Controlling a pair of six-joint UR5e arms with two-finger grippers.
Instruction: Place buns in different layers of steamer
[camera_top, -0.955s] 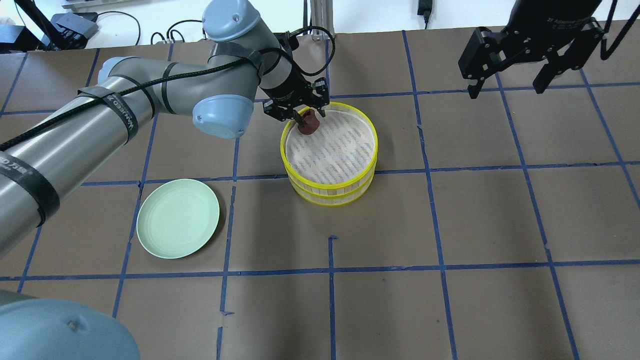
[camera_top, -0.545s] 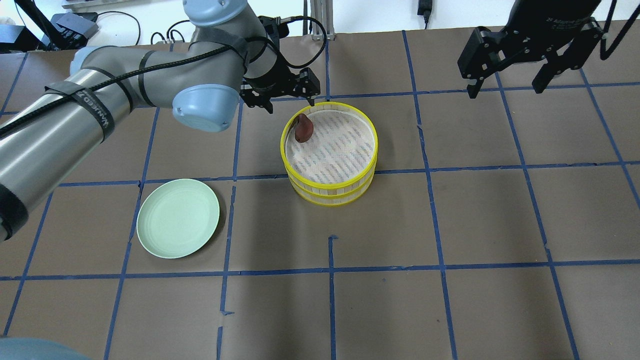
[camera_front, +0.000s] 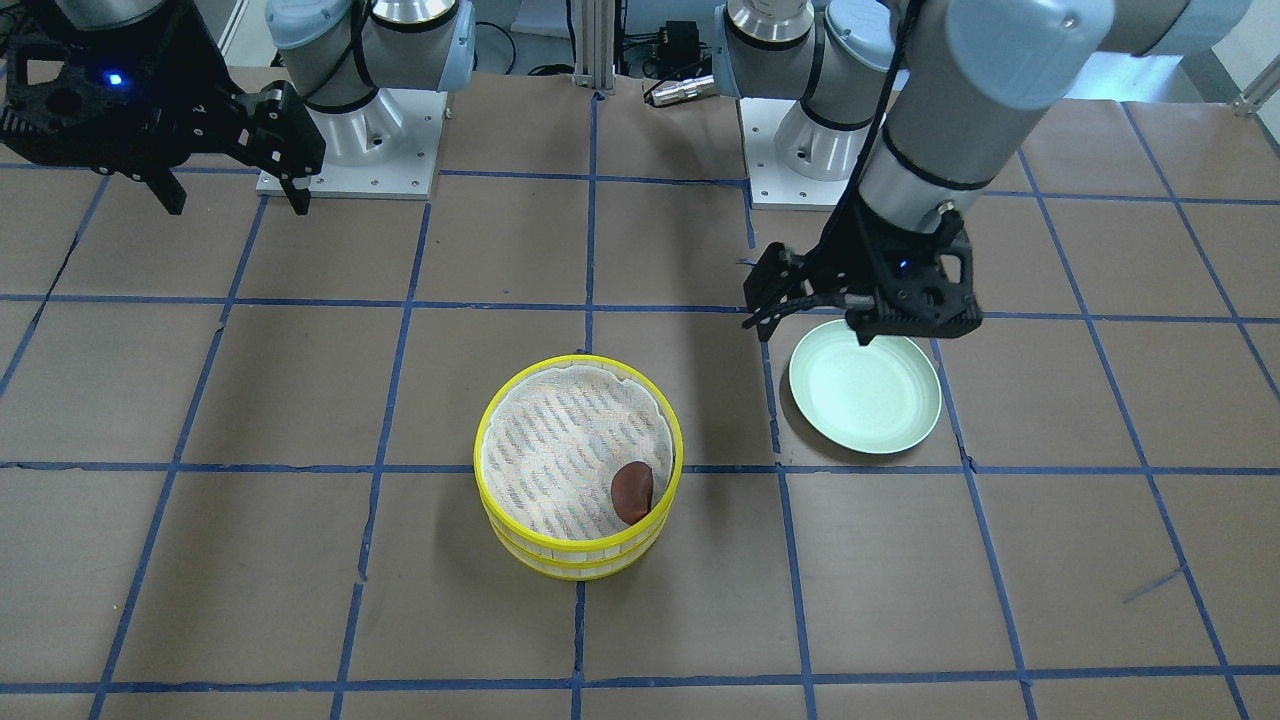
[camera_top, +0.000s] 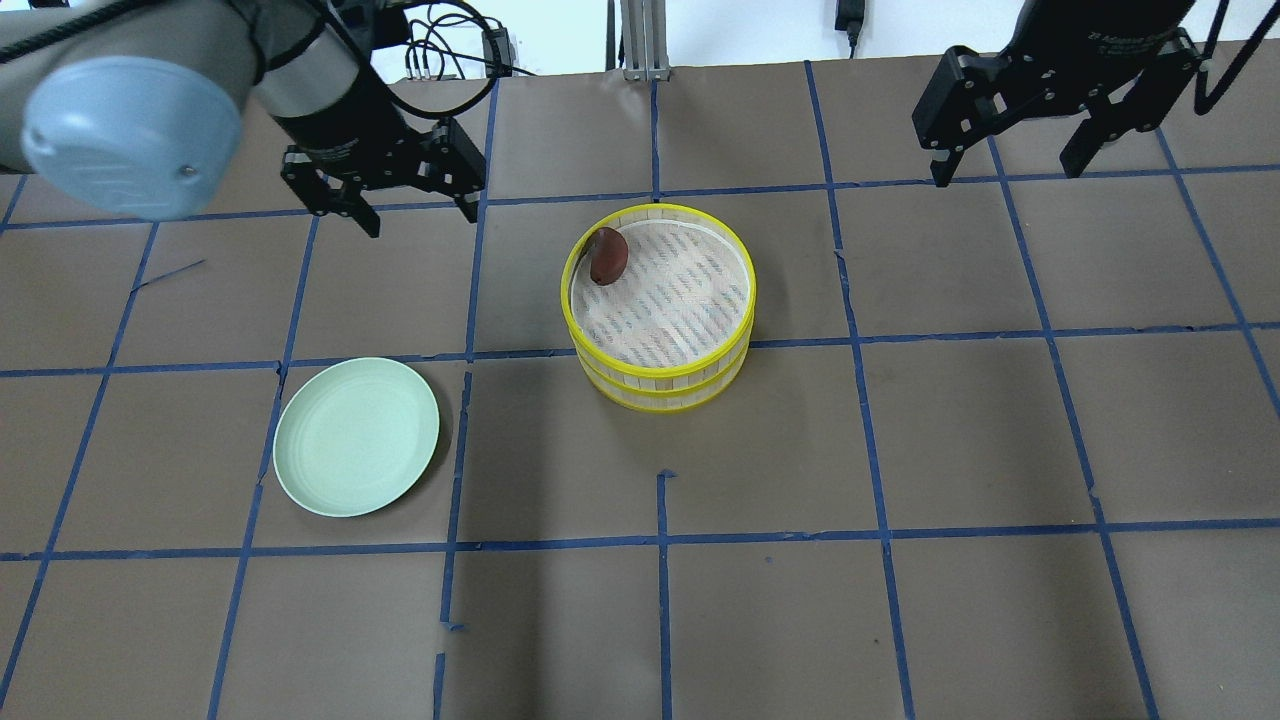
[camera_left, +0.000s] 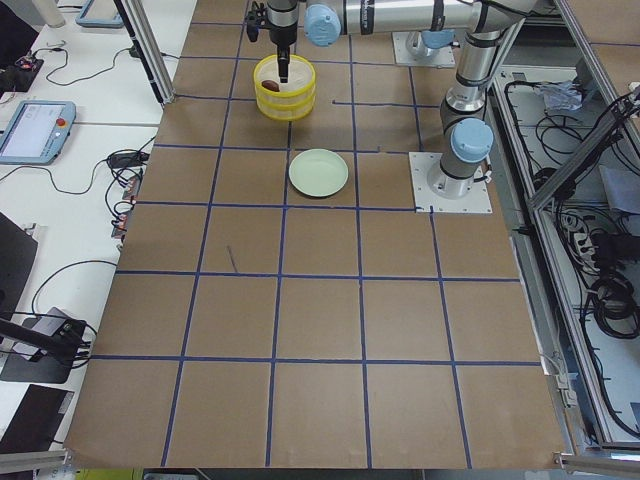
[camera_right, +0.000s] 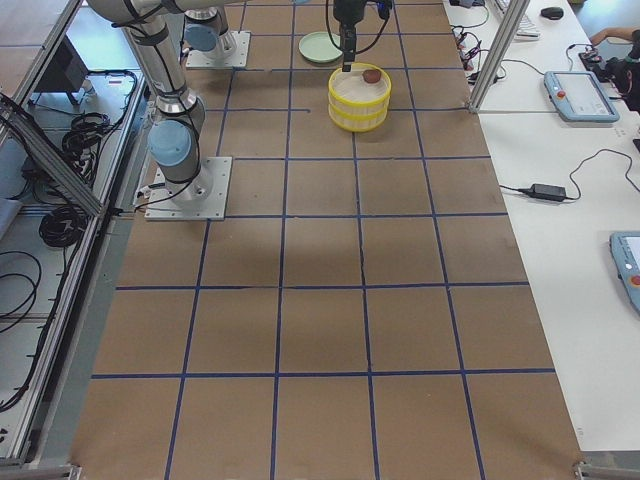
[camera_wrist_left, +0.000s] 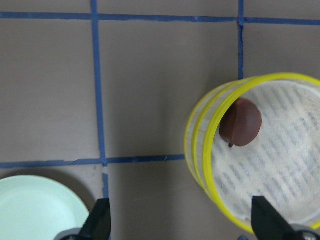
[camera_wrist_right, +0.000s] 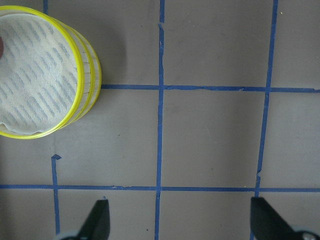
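The two steamer layers stand stacked at mid-table, yellow-rimmed, with a whitish liner in the top one. The dark reddish-brown bun lies in the top layer against its far-left rim; it also shows in the front view and the left wrist view. The white bun is not in view. My left gripper is open and empty, raised to the left of the steamer and beyond the plate. My right gripper is open and empty, high at the far right.
A pale green plate lies empty at the near left of the steamer; in the front view the left gripper hangs by its rim. Blue tape lines grid the brown table.
The left gripper let go of the brown bun in the top layer, opened, rose and swung left away from the steamer. The right arm has hardly moved.
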